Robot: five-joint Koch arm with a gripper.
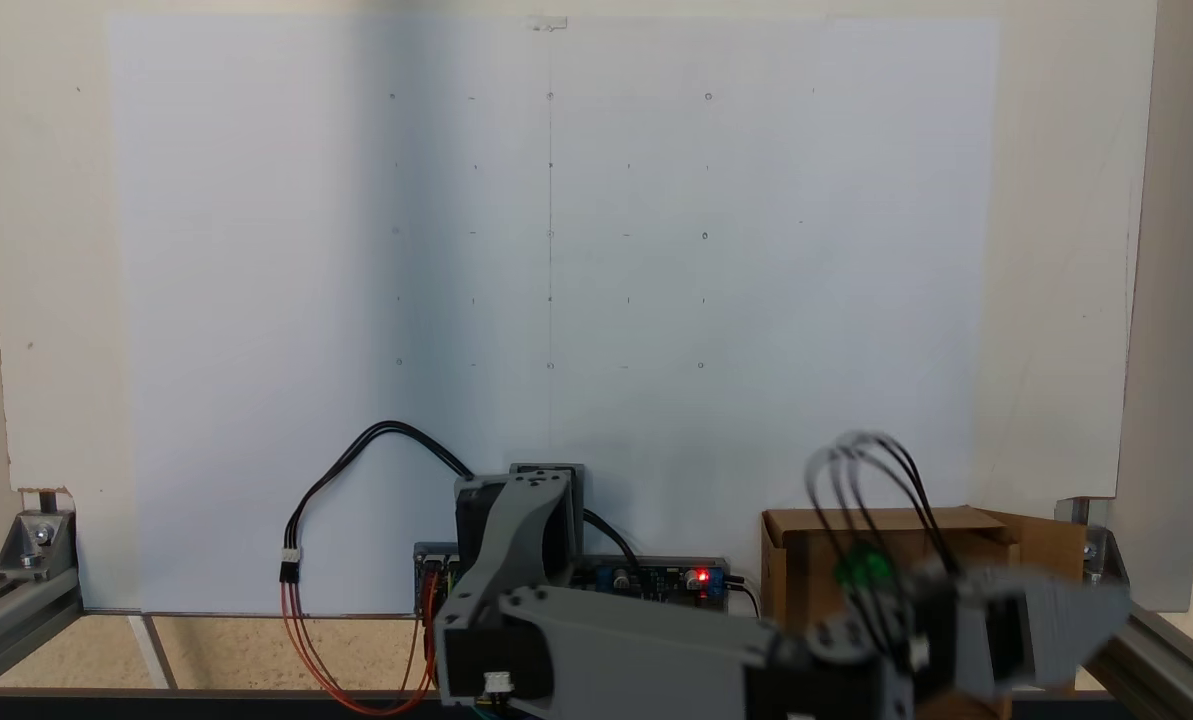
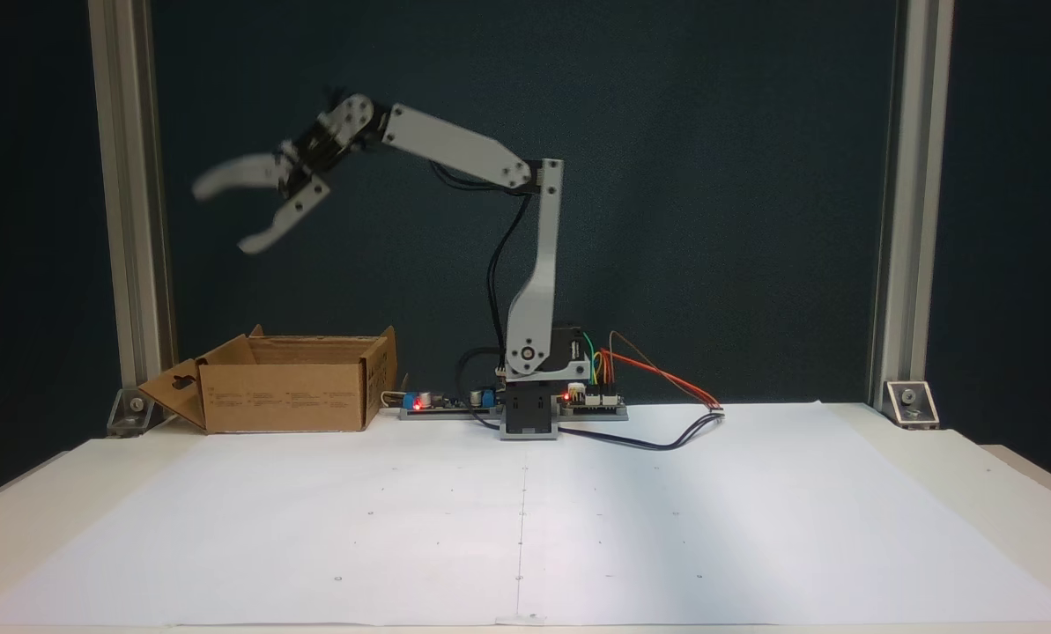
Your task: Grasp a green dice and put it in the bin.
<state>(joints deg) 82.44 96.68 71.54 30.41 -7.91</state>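
Observation:
The green dice (image 1: 864, 568) shows as a blurred bright green spot within the outline of the brown cardboard bin (image 1: 1041, 545), partly behind the arm's black cables. In a fixed view from the front, the bin (image 2: 287, 396) stands at the left on the table with a keyhole-slotted flap folded out. High above it hangs my gripper (image 2: 224, 217), motion-blurred. It is partly open, its jaws apart with nothing between them. The bin's walls hide the dice from the front.
The arm's base (image 2: 529, 409) and circuit boards (image 2: 591, 401) sit at the back edge of the white paper sheet (image 2: 525, 528). Loose wires (image 2: 666, 387) trail to the right of the base. Aluminium frame posts (image 2: 129, 220) stand at both sides.

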